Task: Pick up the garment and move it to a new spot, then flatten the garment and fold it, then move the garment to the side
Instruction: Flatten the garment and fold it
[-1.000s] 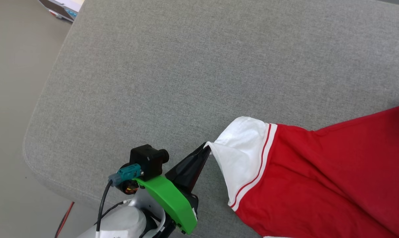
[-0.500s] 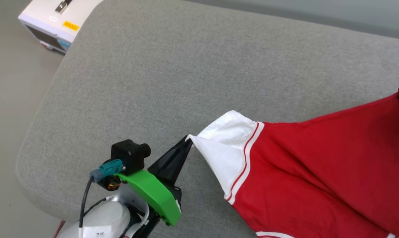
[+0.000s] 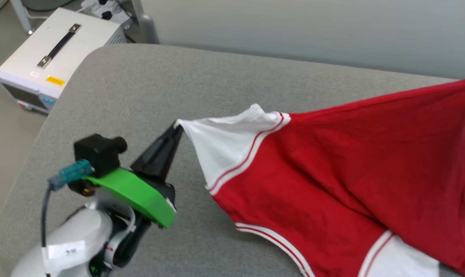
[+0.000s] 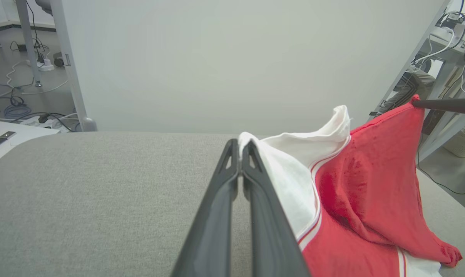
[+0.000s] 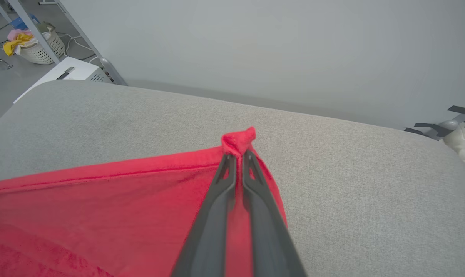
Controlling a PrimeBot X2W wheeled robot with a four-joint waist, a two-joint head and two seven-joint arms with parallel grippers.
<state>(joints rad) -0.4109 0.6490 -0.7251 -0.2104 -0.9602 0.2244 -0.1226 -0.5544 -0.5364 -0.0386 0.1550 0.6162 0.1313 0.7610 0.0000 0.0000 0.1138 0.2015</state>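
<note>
Red jersey shirt with white, stripe-trimmed sleeves is stretched taut above the grey fabric cushion, its lower folds resting on the cushion. Left gripper is pinched tight on the white sleeve tip, toward the cushion's left end. Right gripper is clamped on a red corner, toward the cushion's right end.

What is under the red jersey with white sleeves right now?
Grey fabric cushion lies beneath the red jersey with white sleeves, pinched by the left gripper and right gripper. The cushion under its draped part is hidden.
</note>
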